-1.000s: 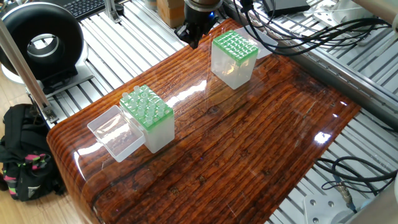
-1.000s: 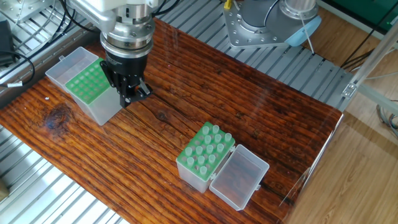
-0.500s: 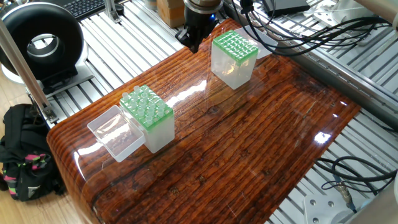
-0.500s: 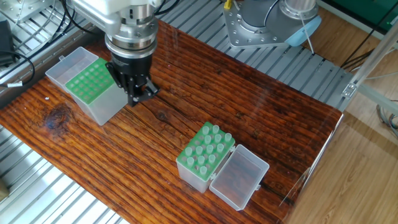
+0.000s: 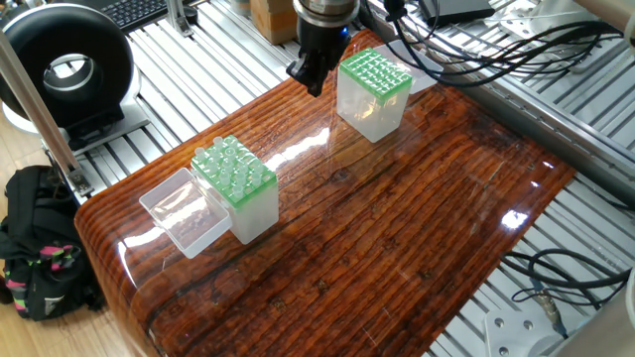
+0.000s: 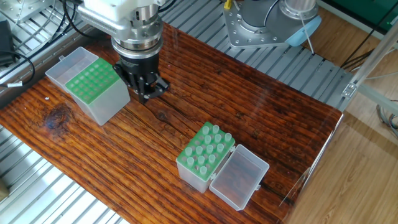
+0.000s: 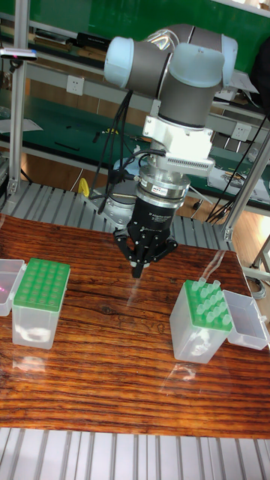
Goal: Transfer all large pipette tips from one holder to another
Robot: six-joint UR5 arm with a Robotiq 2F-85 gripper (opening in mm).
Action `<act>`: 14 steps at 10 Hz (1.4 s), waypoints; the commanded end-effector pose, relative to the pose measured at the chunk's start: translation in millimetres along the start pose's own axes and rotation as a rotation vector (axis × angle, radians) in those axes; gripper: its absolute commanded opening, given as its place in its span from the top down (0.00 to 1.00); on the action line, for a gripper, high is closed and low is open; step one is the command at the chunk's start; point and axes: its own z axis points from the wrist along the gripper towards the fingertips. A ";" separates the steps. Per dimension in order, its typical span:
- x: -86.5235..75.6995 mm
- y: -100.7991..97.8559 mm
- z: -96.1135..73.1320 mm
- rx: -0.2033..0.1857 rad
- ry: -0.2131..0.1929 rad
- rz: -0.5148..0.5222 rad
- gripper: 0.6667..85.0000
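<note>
On the tall fixed view, at the left of the worktop [image 7: 112, 360] I see a clear holder [image 7: 41, 303] with a green grid top, its cells showing no tips from here, its lid [image 7: 9, 283] hinged open. My gripper [image 7: 138, 268] hangs above the wood between the two holders, nearer the left one. The jaws are drawn together to a point with nothing between them. At the right stands the second holder [image 7: 198, 319]; the large pipette tips [image 7: 208, 295] sit upright in its green rack, its lid [image 7: 243, 319] open beside it.
</note>
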 end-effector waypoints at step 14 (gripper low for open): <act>45.5 4.0 -1.4 0.024 0.167 -0.394 1.00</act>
